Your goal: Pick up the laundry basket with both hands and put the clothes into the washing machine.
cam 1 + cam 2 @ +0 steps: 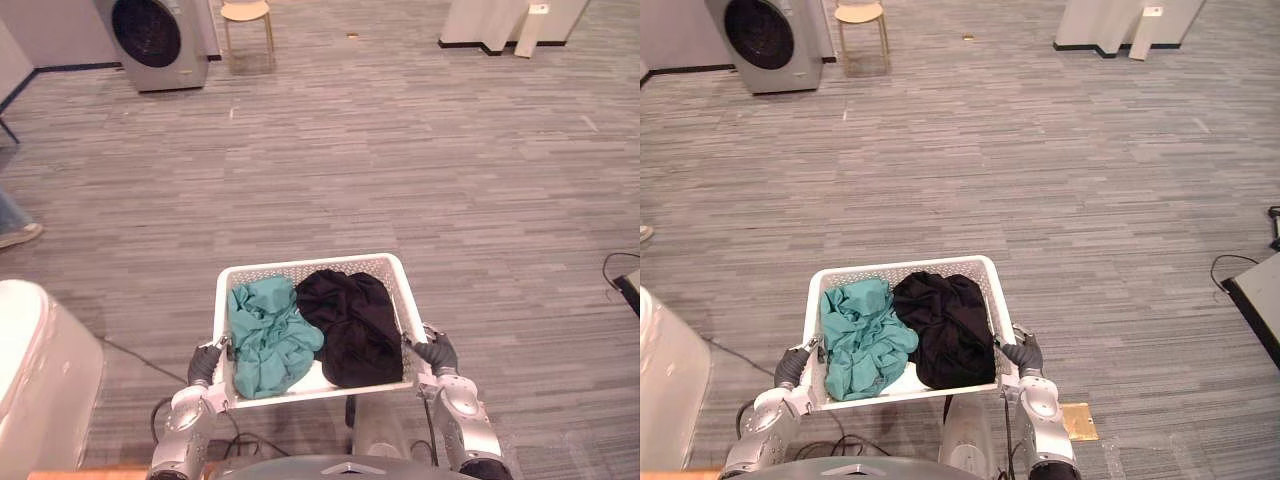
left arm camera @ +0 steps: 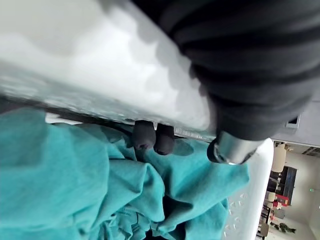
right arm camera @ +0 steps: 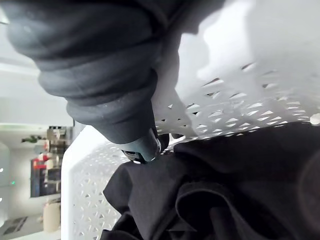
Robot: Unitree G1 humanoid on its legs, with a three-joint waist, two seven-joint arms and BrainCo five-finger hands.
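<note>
left hand (image 1: 205, 362) and right hand (image 1: 437, 352) curl over the side rims of the basket (image 1: 310, 265), lower centre, clothes (image 1: 265, 335) inside. washing machine (image 1: 155, 40) stands far off, upper left; a loosened grip while walking could tip it.

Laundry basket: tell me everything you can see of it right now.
The laundry basket is white, rectangular and plastic-looking, with perforated walls and a smooth rim. It sits level close before the robot, held by its side rims: the left robot hand and the right robot hand each curl fingers over the edge. Inside lie a crumpled teal garment on the left and a black garment on the right, touching.
</note>
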